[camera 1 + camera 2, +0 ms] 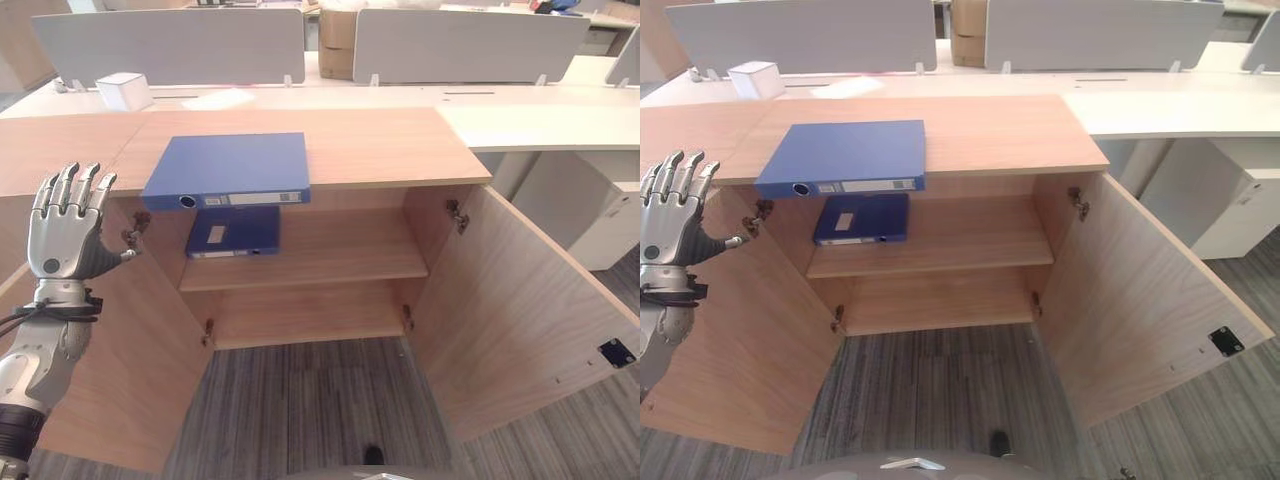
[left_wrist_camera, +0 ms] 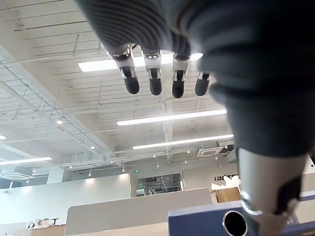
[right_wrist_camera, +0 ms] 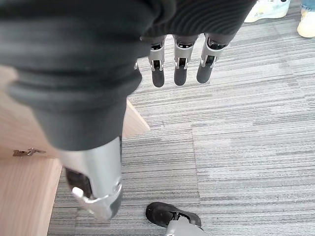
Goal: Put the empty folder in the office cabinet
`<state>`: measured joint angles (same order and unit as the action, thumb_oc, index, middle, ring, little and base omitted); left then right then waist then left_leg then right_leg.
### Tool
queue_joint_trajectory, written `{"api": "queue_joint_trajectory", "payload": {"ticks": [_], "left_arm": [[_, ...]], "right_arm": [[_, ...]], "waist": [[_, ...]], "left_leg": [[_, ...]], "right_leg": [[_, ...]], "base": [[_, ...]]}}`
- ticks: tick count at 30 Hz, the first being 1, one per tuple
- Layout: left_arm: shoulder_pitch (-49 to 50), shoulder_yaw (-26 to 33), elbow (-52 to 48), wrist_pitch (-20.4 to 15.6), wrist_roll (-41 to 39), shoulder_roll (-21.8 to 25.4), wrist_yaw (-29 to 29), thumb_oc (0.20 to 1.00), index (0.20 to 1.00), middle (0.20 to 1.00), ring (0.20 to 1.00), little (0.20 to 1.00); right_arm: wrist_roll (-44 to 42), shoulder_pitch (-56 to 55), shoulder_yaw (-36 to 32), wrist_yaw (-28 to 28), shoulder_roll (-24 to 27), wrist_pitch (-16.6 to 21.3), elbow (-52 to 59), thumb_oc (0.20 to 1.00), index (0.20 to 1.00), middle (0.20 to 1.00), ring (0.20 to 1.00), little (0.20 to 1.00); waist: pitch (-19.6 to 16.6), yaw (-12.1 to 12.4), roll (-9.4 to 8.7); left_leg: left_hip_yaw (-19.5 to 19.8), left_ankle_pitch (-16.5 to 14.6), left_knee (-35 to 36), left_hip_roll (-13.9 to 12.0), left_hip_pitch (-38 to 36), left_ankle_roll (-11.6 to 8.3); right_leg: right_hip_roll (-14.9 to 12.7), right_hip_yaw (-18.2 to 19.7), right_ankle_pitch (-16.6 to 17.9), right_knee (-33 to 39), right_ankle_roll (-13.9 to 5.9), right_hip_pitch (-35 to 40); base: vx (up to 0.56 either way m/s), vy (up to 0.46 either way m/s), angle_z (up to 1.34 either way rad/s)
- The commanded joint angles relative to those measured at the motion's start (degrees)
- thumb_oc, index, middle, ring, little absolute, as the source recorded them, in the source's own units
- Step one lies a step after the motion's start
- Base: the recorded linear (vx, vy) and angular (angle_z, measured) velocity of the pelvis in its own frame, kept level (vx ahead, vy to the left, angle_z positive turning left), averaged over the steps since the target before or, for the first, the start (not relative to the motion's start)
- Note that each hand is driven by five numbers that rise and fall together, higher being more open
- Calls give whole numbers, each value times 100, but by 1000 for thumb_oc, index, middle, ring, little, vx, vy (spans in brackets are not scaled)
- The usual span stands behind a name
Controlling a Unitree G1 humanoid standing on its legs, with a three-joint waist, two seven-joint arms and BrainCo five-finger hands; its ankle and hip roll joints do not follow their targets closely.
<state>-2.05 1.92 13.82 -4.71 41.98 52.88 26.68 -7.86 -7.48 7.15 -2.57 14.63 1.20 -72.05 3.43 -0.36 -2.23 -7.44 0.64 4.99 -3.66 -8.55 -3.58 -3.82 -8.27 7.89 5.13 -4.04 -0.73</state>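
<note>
Left hand (image 1: 62, 232) raised, fingers spread, open cabinet (image 1: 330, 262) — one blue folder (image 1: 234, 231) shelved, another (image 1: 230, 168) on top.

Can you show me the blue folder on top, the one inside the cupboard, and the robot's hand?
top folder (image 1: 230, 165), left eye view, its cover
shelf folder (image 1: 235, 229), left eye view, its cover
left hand (image 1: 62, 240), left eye view, its palm
</note>
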Motion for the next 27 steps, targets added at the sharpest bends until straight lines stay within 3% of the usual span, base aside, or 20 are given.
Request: {"api": "queue_joint_trajectory", "payload": {"ticks": [1,15,27], "left_arm": [[-667,21,169,68,-4,249,80,1000,1000,1000,1000,1000],[-1290,-402,641,103,-174,267,140,1000,1000,1000,1000,1000],[-2444,-1205,1066,125,-347,354,141,1000,1000,1000,1000,1000]], "right_arm": [[21,376,212,-94,133,81,-212,1000,1000,1000,1000,1000],[-85,341,188,-175,152,116,-141,1000,1000,1000,1000,1000],[-238,403,178,-269,210,158,-58,1000,1000,1000,1000,1000]], "waist": [[84,-139,-181],[84,-236,-237],[296,-387,-330]], "left_leg": [[36,-452,1,-23,185,-226],[-9,-430,1,-89,243,-260],[-41,-266,1,-142,726,-278]], "right_leg": [[-416,75,-692,-13,-576,524],[-375,113,-667,-13,-578,444],[-329,169,-521,-13,-614,-16]], "base": [[0,0,0],[0,0,0],[-40,-5,-3]]}}
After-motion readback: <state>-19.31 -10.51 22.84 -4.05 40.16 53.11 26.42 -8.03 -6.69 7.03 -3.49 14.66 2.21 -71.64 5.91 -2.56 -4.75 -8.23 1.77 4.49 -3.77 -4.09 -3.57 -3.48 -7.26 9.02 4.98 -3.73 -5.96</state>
